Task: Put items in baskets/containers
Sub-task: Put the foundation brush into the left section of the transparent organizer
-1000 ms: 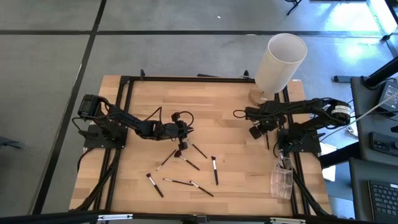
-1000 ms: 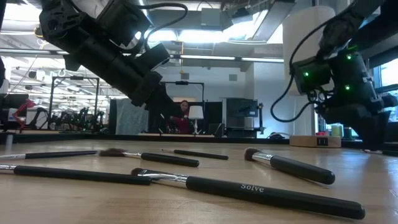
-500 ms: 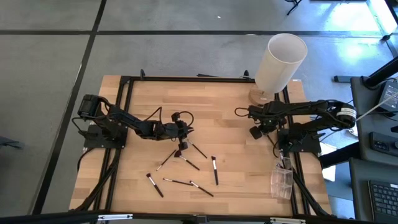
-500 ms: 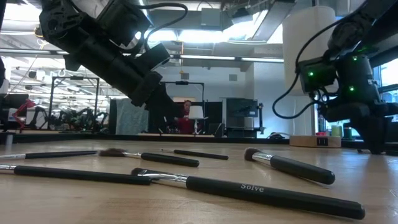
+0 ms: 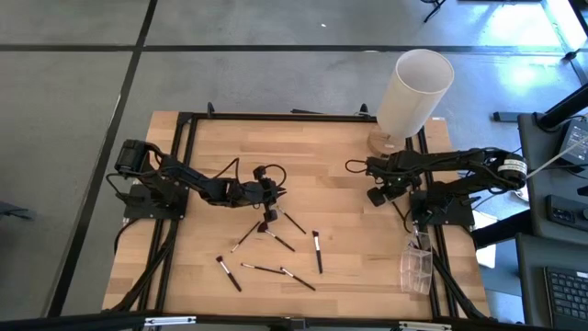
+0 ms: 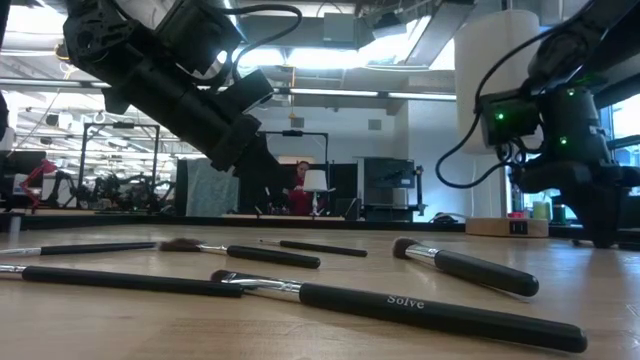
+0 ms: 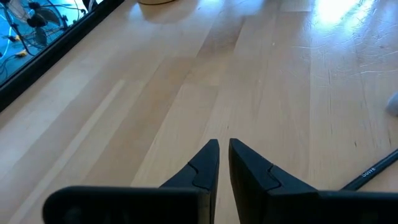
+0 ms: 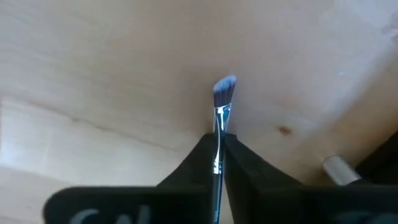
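Right tool [image 8: 219, 146] pinching a brush [image 8: 221, 106].
We see its long axis run forward between the fingers; the clear box [image 5: 418, 267] lies nearby, beside this arm's base.

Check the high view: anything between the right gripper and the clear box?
Nothing loose. Between the right gripper, shut on a brush, and the clear box lie bare table and black frame rail.

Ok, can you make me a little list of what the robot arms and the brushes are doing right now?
right gripper: shut on a brush, near the table's right side
left gripper: shut, holding nothing, mid-table
loose brushes: several lie scattered on the wooden table
clear box: at the table's right edge
white cylinder: stands at the far right corner
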